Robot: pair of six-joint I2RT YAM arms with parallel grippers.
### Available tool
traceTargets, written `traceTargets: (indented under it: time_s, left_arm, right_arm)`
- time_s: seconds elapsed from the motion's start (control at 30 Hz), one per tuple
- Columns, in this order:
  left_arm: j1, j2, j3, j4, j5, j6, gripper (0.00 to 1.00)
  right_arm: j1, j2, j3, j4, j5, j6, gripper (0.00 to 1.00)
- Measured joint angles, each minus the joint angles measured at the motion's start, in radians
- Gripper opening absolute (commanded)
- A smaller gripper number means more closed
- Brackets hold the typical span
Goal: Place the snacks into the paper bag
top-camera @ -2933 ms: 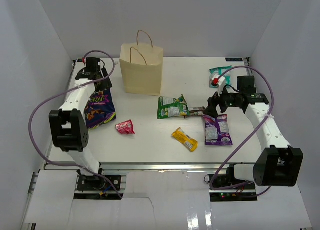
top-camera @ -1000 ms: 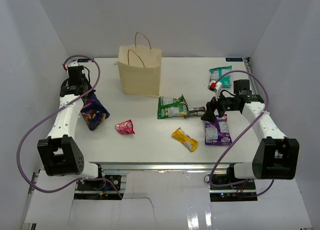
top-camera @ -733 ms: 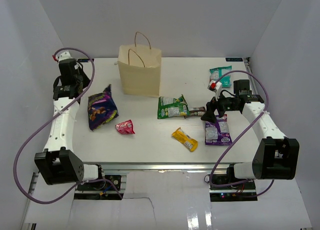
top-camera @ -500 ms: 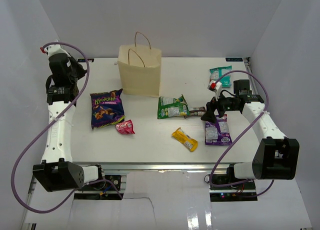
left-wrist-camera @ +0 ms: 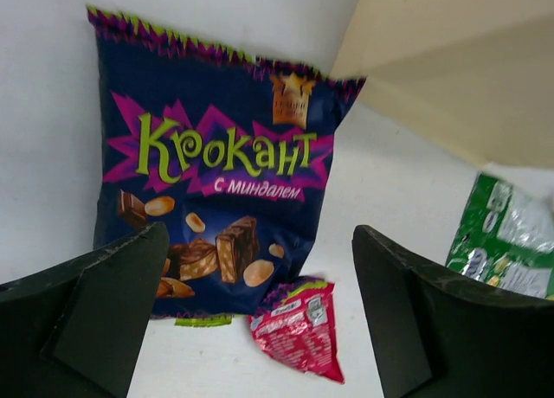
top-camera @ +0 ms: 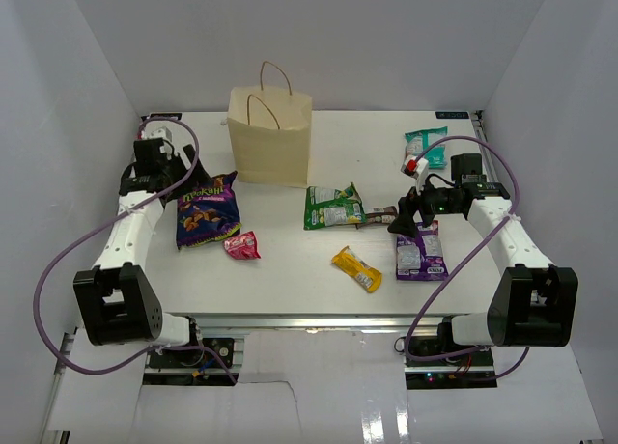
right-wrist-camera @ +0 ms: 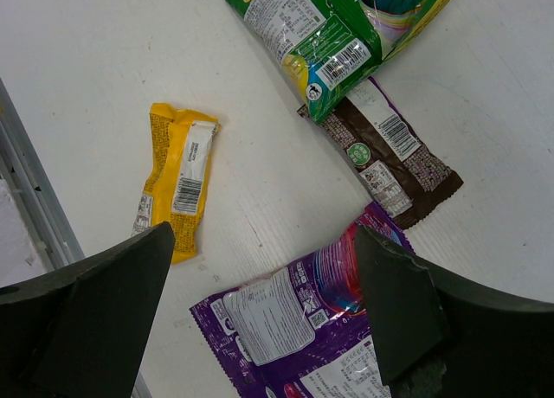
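Paper bag (top-camera: 273,140) stands upright at the far middle of the table (top-camera: 290,270), its interior unseen. Seven snacks lie outside it, one each: dark purple chip bag (top-camera: 206,208), green pouch (top-camera: 333,206), purple pouch (top-camera: 419,249), teal pouch (top-camera: 427,145), yellow bar (top-camera: 356,268), brown bar (top-camera: 379,214), red packet (top-camera: 241,244). Left gripper (left-wrist-camera: 260,234) is spread wide above the chip bag and right gripper (right-wrist-camera: 264,234) is spread wide above the purple pouch, both holding nothing; only the top view shows the teal pouch.

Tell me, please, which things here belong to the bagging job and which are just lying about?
Part of the job:
paper bag
dark purple chip bag
small red packet
green pouch
brown bar
yellow bar
purple pouch
teal pouch

Just there:
table
metal rail at its near edge
I can make out no stray loose items.
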Motion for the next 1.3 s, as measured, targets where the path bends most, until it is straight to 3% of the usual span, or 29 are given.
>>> traceTargets:
  time_s: [0.33, 0.53, 0.77, 0.83, 1.0, 1.03, 1.1, 1.13, 1.3]
  left_arm:
    - [0.023, 0.038, -0.125, 0.026, -0.023, 0.066, 0.98]
    - [0.204, 0.163, -0.126, 0.080, 0.171, 0.007, 0.98]
    - [0.253, 0.265, -0.122, 0.093, 0.319, 0.026, 0.97]
    - [0.255, 0.324, -0.111, 0.093, 0.352, 0.041, 0.92]
    - [0.280, 0.413, -0.079, 0.096, 0.440, 0.063, 0.59]
    - [0.286, 0.424, -0.077, 0.097, 0.460, 0.064, 0.47]
    - [0.301, 0.430, -0.078, 0.097, 0.497, 0.058, 0.37]
    - [0.307, 0.428, -0.078, 0.097, 0.510, 0.056, 0.26]
    - [0.322, 0.382, -0.101, 0.097, 0.523, 0.046, 0.14]
  right_arm:
    - [0.000, 0.035, 0.000, -0.001, -0.001, 0.001, 0.90]
    - [0.000, 0.037, -0.002, -0.003, 0.000, -0.001, 0.90]
    - [0.000, 0.037, -0.038, -0.016, 0.001, -0.010, 0.90]
    - [0.000, 0.037, -0.038, -0.016, 0.000, -0.011, 0.90]
    - [0.000, 0.039, -0.038, -0.017, 0.000, -0.012, 0.90]
    - [0.000, 0.039, -0.038, -0.018, 0.000, -0.012, 0.90]
    - [0.000, 0.039, -0.038, -0.019, 0.001, -0.012, 0.90]
    - [0.000, 0.039, -0.038, -0.019, 0.001, -0.012, 0.90]
    - [0.000, 0.039, -0.038, -0.019, 0.001, -0.012, 0.90]
